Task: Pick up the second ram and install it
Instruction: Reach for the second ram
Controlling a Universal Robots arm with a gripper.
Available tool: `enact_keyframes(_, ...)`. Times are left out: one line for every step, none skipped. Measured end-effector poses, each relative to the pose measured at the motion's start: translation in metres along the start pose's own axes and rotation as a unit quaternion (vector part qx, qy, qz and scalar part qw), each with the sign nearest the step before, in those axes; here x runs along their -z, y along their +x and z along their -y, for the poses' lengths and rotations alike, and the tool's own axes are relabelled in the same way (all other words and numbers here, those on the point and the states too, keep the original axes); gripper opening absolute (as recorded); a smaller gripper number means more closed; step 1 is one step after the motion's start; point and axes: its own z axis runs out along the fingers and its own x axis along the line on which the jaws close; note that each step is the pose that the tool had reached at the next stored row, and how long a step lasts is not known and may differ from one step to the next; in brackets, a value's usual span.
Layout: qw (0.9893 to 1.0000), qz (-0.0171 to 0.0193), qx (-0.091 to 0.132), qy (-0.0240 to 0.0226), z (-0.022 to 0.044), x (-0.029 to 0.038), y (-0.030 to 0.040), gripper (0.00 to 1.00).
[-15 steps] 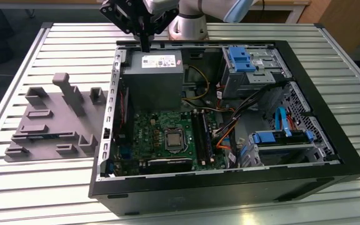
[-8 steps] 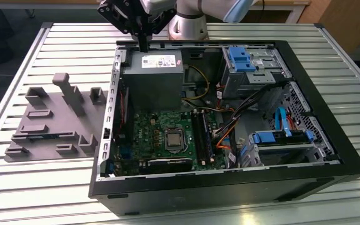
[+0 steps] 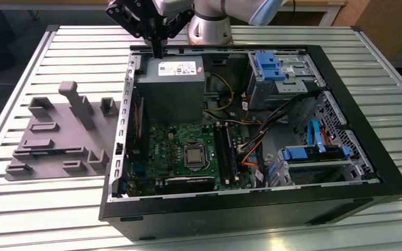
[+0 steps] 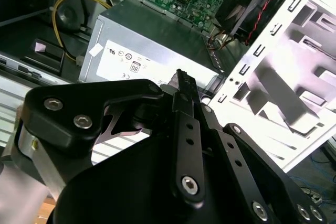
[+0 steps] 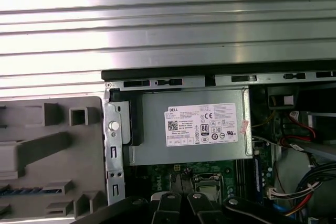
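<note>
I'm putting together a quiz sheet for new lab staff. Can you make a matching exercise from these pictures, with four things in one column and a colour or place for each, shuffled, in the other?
Things:
1. power supply
2. motherboard
3. fixture tray
4. gripper

Descriptions:
A. green, inside the case
B. above the case's far rim
C. grey box with a white label
D. on the table, outside the case, at the exterior view's left

Pairs: 1-C, 2-A, 3-D, 4-B
</note>
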Motion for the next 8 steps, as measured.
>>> enact_keyframes(1.0, 0.0, 0.0, 0.0, 0.0, 0.0, 0.0005, 0.11)
enact_keyframes(1.0, 0.0, 0.0, 0.0, 0.0001, 0.0, 0.001, 0.11)
enact_keyframes(1.0, 0.0, 0.0, 0.0, 0.0001, 0.0, 0.0015, 0.11)
enact_keyframes(1.0, 0.0, 0.0, 0.0, 0.0002, 0.0, 0.002, 0.11)
enact_keyframes(1.0, 0.0, 0.0, 0.0, 0.0002, 0.0, 0.0025, 0.11)
enact_keyframes(1.0, 0.0, 0.0, 0.0, 0.0002, 0.0001, 0.0031, 0.11)
enact_keyframes(1.0, 0.0, 0.0, 0.0, 0.0003, 0.0, 0.0036, 0.11)
enact_keyframes(1.0, 0.0, 0.0, 0.0, 0.0003, 0.0001, 0.0042, 0.11)
